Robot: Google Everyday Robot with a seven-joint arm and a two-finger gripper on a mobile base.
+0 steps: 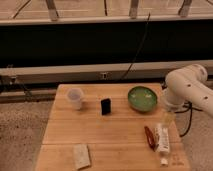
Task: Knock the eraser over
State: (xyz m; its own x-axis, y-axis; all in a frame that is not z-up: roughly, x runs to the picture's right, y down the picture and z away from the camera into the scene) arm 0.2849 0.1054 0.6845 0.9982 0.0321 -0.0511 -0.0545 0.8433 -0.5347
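Observation:
The eraser [105, 106], a small black block, stands upright on the wooden table [100, 132], slightly behind its middle. A translucent cup [75, 98] stands to its left. My white arm [187, 86] comes in from the right and bends down over the table's right edge. My gripper [166, 119] hangs there, well to the right of the eraser and not touching it, just to the right of the green bowl [142, 98].
A red elongated object [149, 136] and a white tube-like object [161, 141] lie at the front right. A pale grey-beige flat pad [81, 156] lies at the front left. A dark wall and hanging cables are behind the table.

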